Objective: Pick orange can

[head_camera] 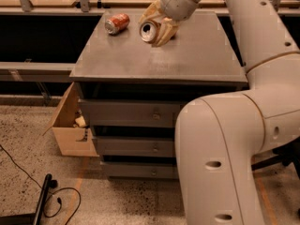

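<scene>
Your claw [158,26] grips the can [150,30] over the table's [187,55] back part. A second can [117,23] lies just left, and a box [70,132] sits on the floor [140,200] left of the table.

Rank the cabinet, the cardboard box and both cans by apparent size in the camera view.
1. Drawer cabinet.
2. Cardboard box, beside it on the floor.
3. Orange-red can and orange can: about alike; the orange can is end-on, partly hidden in the claw above the cabinet top, so no ranking.
</scene>
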### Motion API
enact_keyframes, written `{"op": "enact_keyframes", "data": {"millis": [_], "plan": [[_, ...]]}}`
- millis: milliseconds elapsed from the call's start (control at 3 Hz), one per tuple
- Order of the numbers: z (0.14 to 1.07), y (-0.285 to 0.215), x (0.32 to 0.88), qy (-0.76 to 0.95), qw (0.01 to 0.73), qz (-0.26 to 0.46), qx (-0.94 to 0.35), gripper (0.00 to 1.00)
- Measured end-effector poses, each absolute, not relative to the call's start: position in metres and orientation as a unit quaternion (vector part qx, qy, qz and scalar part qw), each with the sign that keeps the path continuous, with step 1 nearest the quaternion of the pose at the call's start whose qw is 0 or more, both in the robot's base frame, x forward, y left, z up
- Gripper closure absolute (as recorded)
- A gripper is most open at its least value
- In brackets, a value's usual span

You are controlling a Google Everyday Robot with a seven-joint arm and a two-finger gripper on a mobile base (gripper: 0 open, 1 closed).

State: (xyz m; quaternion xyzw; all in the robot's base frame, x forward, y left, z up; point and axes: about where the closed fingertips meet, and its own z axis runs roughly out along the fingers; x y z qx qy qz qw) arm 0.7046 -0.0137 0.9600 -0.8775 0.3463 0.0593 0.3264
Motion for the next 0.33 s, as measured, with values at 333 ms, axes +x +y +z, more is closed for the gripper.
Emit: {"op": "enact_keyframes", "data": {"millis": [333], "plan": [[0.9655,-0.0058,0.7082,0.347,0.348,0.063,-0.869,1.0]]}}
